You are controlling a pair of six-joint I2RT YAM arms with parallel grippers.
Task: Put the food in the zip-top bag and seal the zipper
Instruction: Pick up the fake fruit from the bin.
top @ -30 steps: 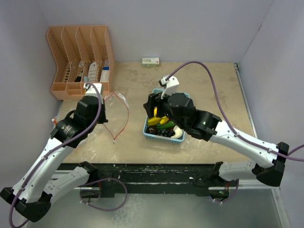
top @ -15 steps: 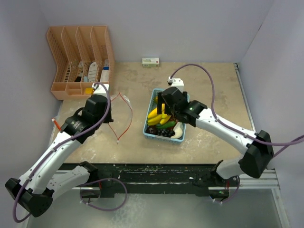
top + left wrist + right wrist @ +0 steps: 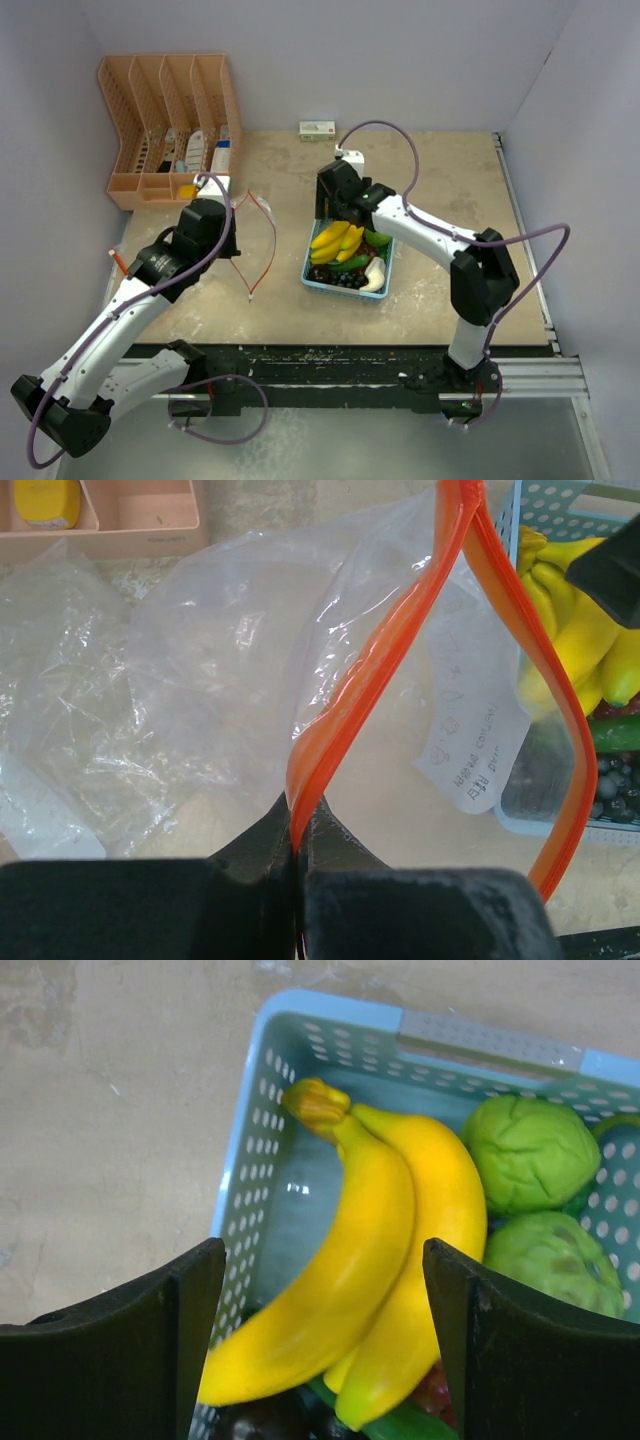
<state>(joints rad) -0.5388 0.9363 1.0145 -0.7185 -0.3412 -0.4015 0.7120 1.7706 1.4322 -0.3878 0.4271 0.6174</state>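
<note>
Right gripper (image 3: 322, 1252) hangs open over the bananas (image 3: 372, 1260) in the basket (image 3: 300, 1015), a light, stiff, smooth bunch probably best pinched across its middle, while the left gripper (image 3: 298, 836) clamps the orange rim of the limp bag (image 3: 200, 680).

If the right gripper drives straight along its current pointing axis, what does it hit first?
Most likely the yellow banana bunch in the light-blue plastic basket: it lies centred between the open fingers of the right gripper. Distance unclear.

L gripper (image 3: 297, 830) clamped on bag zipper (image 3: 400, 650), left of basket (image 3: 340, 290); R gripper (image 3: 322, 1260) jaws wide, above basket's far end
</note>
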